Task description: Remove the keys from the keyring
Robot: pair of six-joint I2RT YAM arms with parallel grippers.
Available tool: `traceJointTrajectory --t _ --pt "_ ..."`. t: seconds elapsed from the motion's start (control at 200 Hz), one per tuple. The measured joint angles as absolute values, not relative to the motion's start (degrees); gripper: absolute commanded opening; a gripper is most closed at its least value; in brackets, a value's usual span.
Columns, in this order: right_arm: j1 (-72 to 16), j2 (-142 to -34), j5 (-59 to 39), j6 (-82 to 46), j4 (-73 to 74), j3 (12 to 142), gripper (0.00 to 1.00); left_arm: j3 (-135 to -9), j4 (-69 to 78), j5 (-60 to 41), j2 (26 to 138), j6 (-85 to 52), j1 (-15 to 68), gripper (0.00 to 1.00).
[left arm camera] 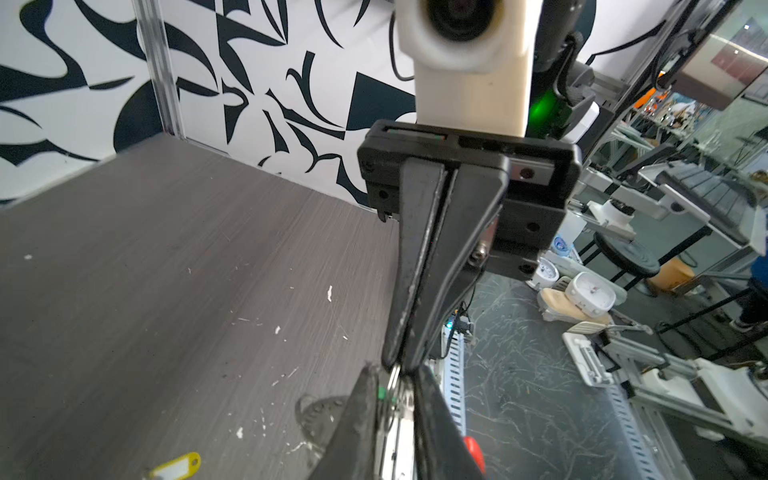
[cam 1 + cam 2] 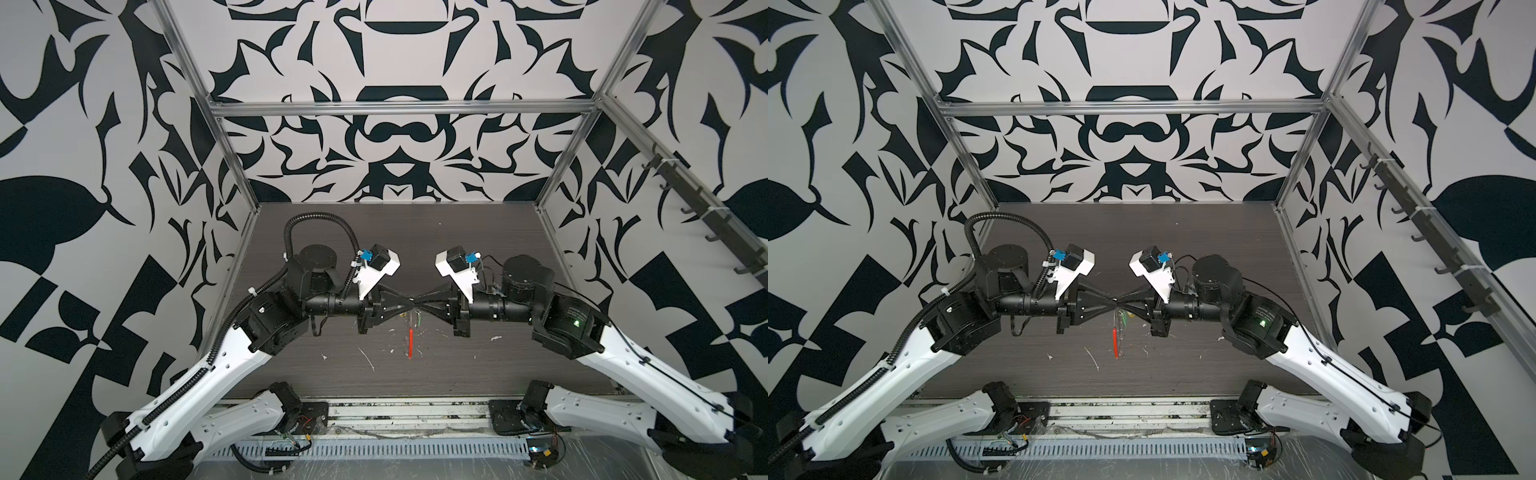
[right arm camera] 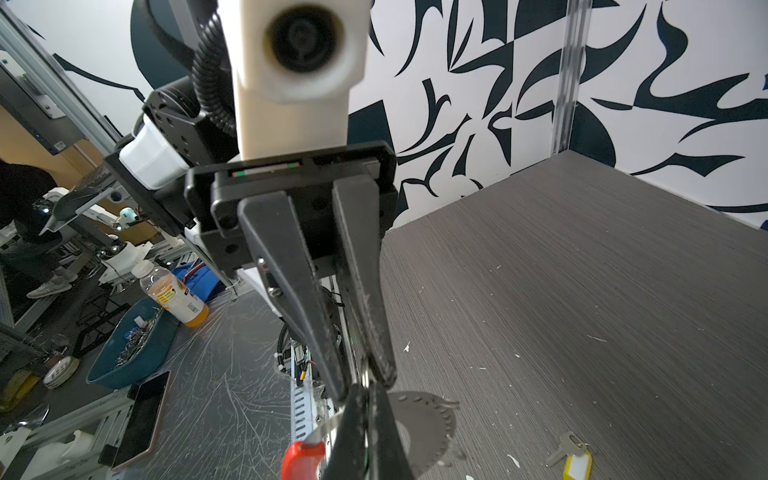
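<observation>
- The left gripper (image 2: 411, 308) is narrow, nipping a silver ring (image 3: 365, 375) by the green tag (image 2: 419, 320).
- The right gripper (image 2: 420, 308) is closed on the keyring (image 2: 409, 341) (tips meet the left's) above the table (image 2: 478, 257) middle.
- The red segment (image 3: 300, 457) hangs below.
- The yellow tag (image 3: 577, 465) lies on the table, off the keyring.

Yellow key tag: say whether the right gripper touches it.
Apart. The right wrist view shows the yellow key tag on the table, well clear of the right gripper.

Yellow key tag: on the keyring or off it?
Off. The yellow key tag lies on the table, well apart from the keyring held aloft.
</observation>
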State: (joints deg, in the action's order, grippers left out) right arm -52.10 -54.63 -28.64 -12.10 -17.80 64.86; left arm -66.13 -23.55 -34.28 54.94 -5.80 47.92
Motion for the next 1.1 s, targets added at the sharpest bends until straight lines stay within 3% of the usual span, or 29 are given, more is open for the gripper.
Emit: traceJointTrajectory --t 0.175,0.24,0.47,0.6,0.675,0.875,1.1 --pt "-52.12 -54.02 -28.27 -12.12 -17.78 64.86 0.00 -66.17 -23.62 -33.87 54.87 -5.76 47.92 0.09" --pt "-52.12 -53.87 -27.83 -12.16 -17.69 64.86 0.00 -66.19 -23.57 -33.89 54.87 -5.89 47.92 0.00" --pt "-52.16 -53.67 -27.81 -12.36 -17.61 64.75 0.00 -66.26 -23.57 -33.74 54.70 -5.76 47.97 0.00" --pt "-52.16 -53.65 -27.79 -12.78 -16.86 64.75 0.30 -66.26 -23.40 -33.63 54.28 -5.52 47.99 0.00" --pt "-52.16 -53.19 -27.75 -13.39 -16.34 64.69 0.40 -66.26 -23.42 -33.65 54.04 -5.28 47.97 0.00" --pt "-52.16 -49.60 -27.79 -13.50 -15.03 63.26 0.51 -66.26 -23.44 -33.69 53.95 -4.82 47.97 0.00" --pt "-52.16 -48.49 -29.32 -13.85 -13.82 60.42 0.52 -66.26 -23.44 -34.26 53.12 -4.62 47.97 0.00"
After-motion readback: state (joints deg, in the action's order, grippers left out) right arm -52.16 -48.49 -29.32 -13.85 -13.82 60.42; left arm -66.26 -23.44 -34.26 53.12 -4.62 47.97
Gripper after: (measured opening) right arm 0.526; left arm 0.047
